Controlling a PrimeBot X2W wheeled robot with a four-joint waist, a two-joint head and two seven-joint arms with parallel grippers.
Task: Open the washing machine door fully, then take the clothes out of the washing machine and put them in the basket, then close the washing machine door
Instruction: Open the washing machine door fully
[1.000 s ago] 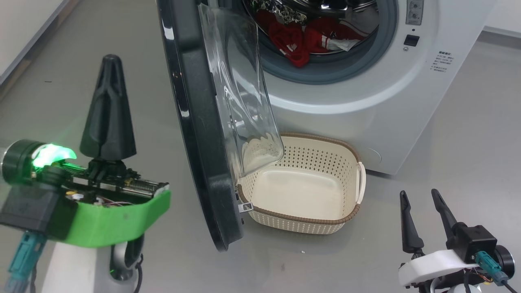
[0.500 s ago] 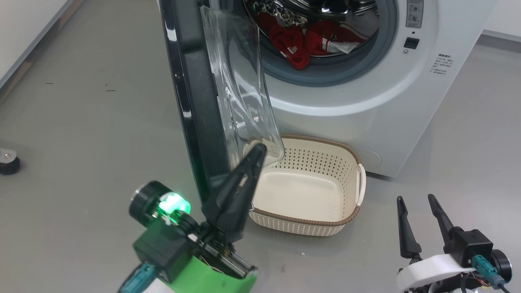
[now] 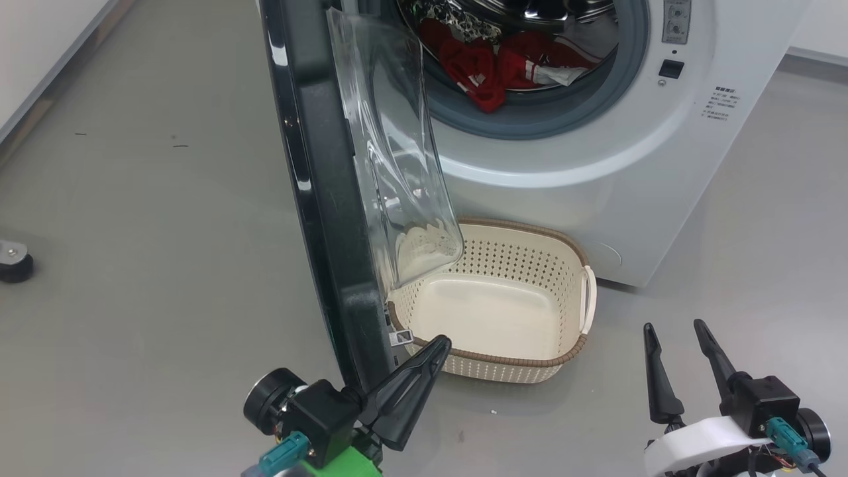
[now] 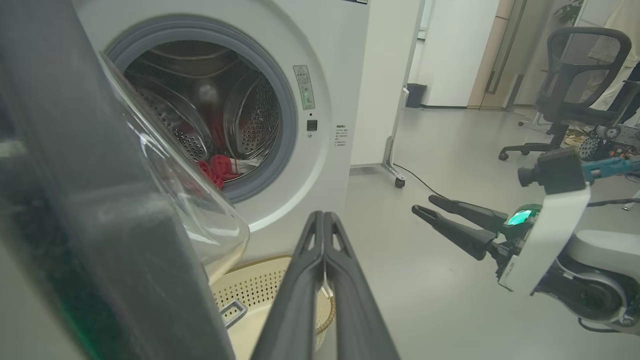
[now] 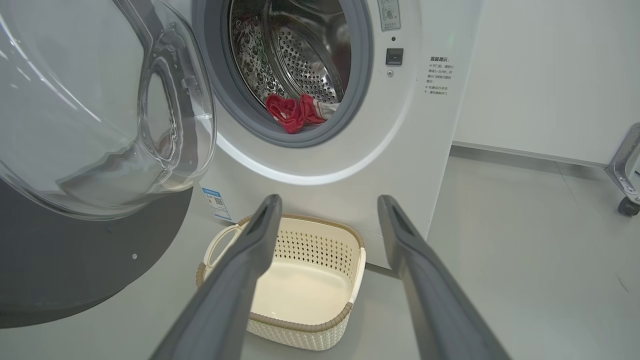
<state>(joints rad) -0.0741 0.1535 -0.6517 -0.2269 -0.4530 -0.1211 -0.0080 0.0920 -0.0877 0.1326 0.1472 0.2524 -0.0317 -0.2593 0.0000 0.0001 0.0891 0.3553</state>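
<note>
Centrally, washing machine door [image 3: 318, 199] stands open; clothes [image 3: 483, 73] lie inside the washing machine [image 3: 596, 165]; basket [image 3: 503, 358] on the floor [image 3: 132, 265] before it; left gripper [image 3: 440, 343], pressed closed and empty, beside the door's lower edge; right gripper [image 3: 673, 324] spread wide, empty.

This looks like an office-type test room or lab. The washer [image 4: 325, 50] stands free on a smooth grey floor [image 4: 425, 290], with plain white walls [image 5: 540, 75] behind it. Beyond the washer are a mesh-backed office chair [image 4: 582, 70], a metal frame [image 4: 395, 130] on casters, and a loose cable [image 4: 420, 180] on the floor.
</note>
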